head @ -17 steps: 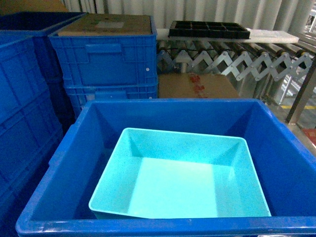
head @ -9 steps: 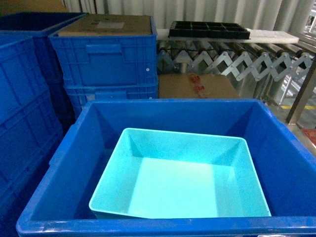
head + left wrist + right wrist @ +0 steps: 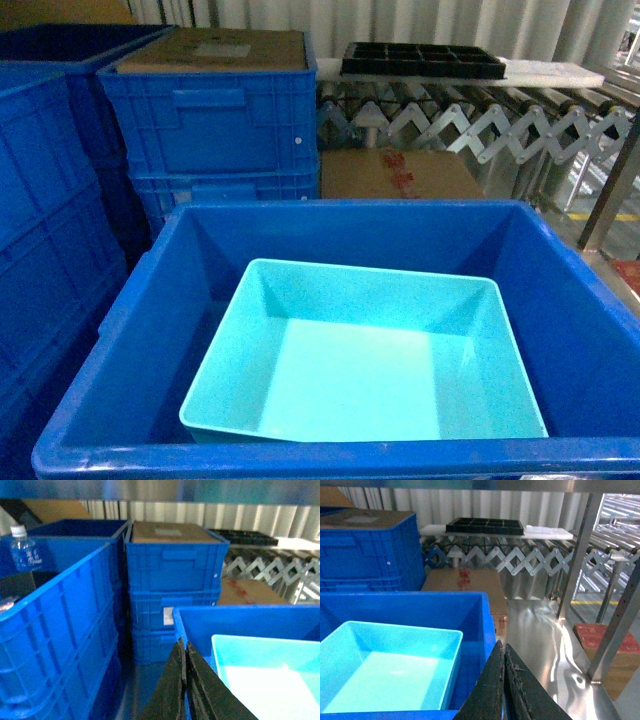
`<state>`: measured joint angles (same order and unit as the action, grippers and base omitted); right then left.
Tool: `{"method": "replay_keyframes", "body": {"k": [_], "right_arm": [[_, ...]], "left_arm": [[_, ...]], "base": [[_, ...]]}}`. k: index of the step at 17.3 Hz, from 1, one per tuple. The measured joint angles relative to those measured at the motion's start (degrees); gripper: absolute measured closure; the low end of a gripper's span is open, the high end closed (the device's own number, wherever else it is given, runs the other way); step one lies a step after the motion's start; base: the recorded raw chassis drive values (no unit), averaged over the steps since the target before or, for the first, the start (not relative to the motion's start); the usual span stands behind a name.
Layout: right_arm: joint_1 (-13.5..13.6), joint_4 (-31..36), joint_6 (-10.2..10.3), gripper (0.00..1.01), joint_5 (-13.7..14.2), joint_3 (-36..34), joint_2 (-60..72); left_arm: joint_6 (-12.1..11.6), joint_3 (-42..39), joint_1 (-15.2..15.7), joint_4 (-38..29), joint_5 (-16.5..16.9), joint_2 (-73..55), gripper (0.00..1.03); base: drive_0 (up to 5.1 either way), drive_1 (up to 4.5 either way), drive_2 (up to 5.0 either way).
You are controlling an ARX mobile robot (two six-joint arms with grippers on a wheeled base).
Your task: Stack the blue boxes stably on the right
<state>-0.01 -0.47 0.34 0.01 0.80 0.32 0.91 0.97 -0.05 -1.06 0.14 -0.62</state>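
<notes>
Now | both pincers closed, empty | left pincer (image 3: 185, 652) left of tub (image 3: 365, 355), right pincer (image 3: 503, 655) right | tub loose in crate (image 3: 150, 300), ungrasped

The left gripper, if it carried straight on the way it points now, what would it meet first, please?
Most likely the stacked crates behind the bin. The left gripper, jaws shut, sits just outside the bin's left corner and points over the gap toward them. Depth is hard to judge, so it might clip the bin's corner first.

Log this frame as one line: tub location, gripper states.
turquoise tub: inside dark-blue bin, empty | left gripper: shut, clear | right gripper: shut, clear
</notes>
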Motion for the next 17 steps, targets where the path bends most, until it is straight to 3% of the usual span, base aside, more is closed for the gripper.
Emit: {"method": "replay_keyframes", "body": {"k": [6,7,11,17], "right_arm": [[0.0,0.2,0.0,0.99,0.0,0.0,-0.1],[0.0,0.2,-0.1,0.90,0.0,0.0,-0.1],[0.0,0.2,-0.1,0.35,0.0,0.0,-0.1],[0.0,0.2,-0.1,0.05,0.0,0.0,-0.1]], "left_arm": [[0.0,-0.1,0.0,1.3,-0.2,0.0,1.01],[0.0,-0.1,0.0,1.3,-0.2,0.0,0.95],[0.0,-0.1,0.0,1.3,-0.2,0.0,0.40],[0.0,-0.1,0.0,1.3,-0.2,0.0,0.12]], "base": [[0.0,0.00,0.0],[0.0,0.00,0.0],[0.0,0.00,0.0],[0.0,0.00,0.0]]}}
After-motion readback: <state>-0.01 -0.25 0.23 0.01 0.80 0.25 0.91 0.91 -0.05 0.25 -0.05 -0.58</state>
